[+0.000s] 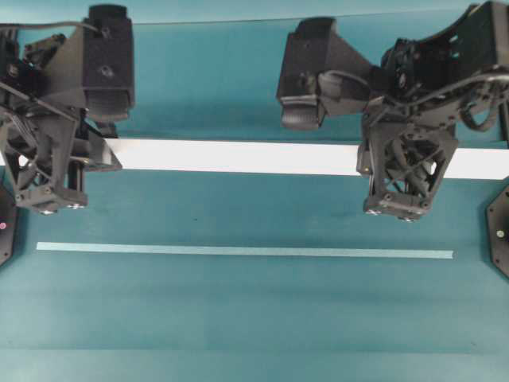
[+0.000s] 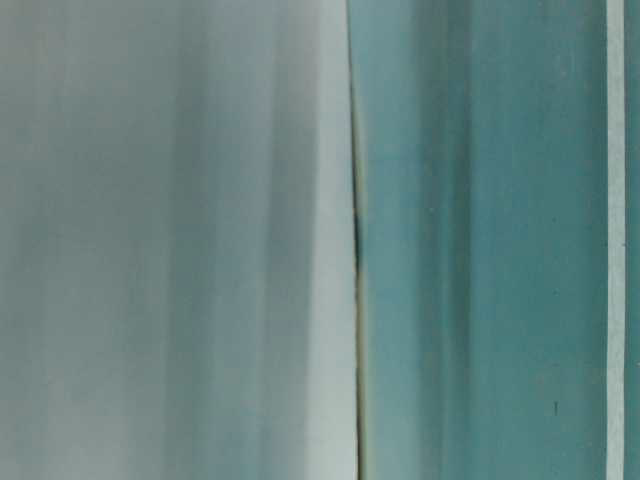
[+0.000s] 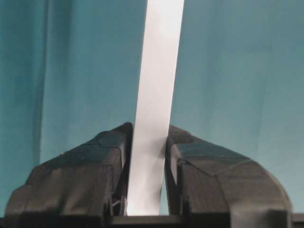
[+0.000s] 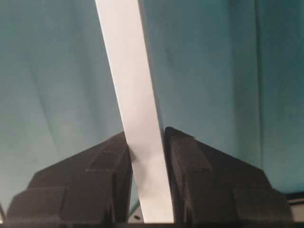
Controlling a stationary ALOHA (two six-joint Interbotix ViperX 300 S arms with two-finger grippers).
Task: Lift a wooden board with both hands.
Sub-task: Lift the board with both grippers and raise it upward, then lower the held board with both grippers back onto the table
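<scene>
The wooden board [image 1: 238, 157] is a long white plank lying crosswise in the overhead view, running from the left arm to the right edge. My left gripper [image 1: 67, 163] covers its left end and my right gripper [image 1: 406, 163] straddles it near the right end. In the left wrist view the board [image 3: 159, 71] runs between the black fingers [image 3: 107, 152] of the left gripper [image 3: 149, 130], which is shut on it. The right gripper [image 4: 145, 133] clamps the board [image 4: 130, 71] the same way. How high the board sits above the teal table I cannot tell.
A thin pale teal tape strip [image 1: 238, 251] lies parallel to the board, nearer the front, and shows again as the tape strip [image 2: 615, 240] at table level. Black brackets [image 1: 499, 231] sit at both side edges. A blurred pale surface [image 2: 170, 240] fills the left half of the table-level view.
</scene>
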